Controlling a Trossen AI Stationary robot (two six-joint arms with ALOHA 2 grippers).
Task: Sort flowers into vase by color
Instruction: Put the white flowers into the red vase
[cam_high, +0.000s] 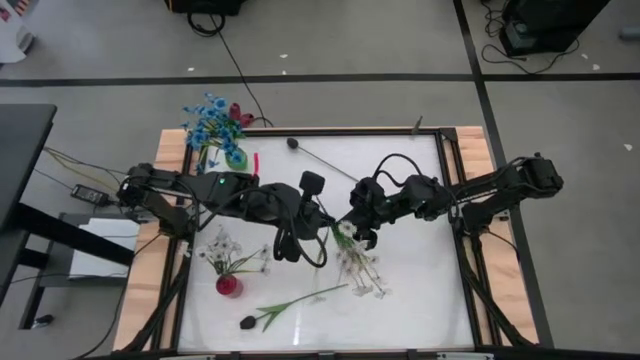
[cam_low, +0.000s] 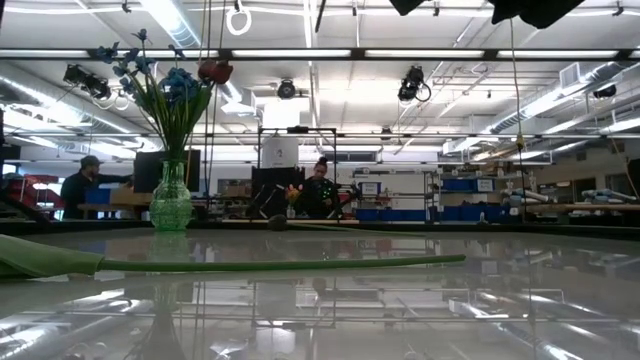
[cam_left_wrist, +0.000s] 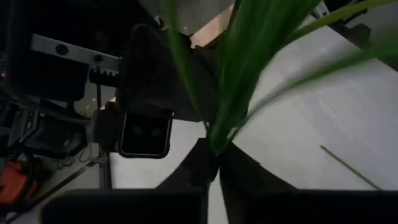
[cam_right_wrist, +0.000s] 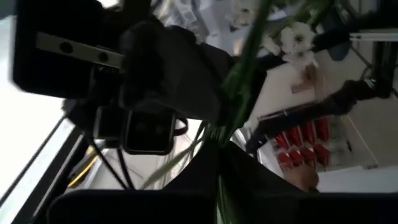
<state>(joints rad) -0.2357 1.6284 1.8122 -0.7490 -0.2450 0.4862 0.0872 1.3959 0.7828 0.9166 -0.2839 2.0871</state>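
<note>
A white flower (cam_high: 345, 231) on a green leafy stem hangs over the table's middle, between my two grippers. My left gripper (cam_left_wrist: 214, 163) reaches in from the left and is shut on the stem. My right gripper (cam_right_wrist: 217, 152) reaches in from the right and is shut on the same stem; the white head (cam_right_wrist: 297, 36) shows beyond it. More white flowers (cam_high: 362, 270) hang from my grippers just nearer. A red vase (cam_high: 229, 286) holds white flowers, and a green vase (cam_high: 236, 157) holds blue flowers (cam_high: 207, 120). My left gripper pinches the green stem and leaves (cam_left_wrist: 217, 134) between its two fingers, coming from the table's left and slanting down. The leaves fan out beyond the fingertips. My right gripper pinches the same flower's stem (cam_right_wrist: 225, 127) between its two fingers, coming about level from the table's right. The white head stands out past the fingers, clear of the table.
A dark-headed flower (cam_high: 247, 322) lies near the front edge, its stem (cam_low: 280, 265) running right. Another dark-headed flower (cam_high: 292, 142) lies at the back. The green vase (cam_low: 170, 200) stands at the far left corner. People sit in the room behind the table.
</note>
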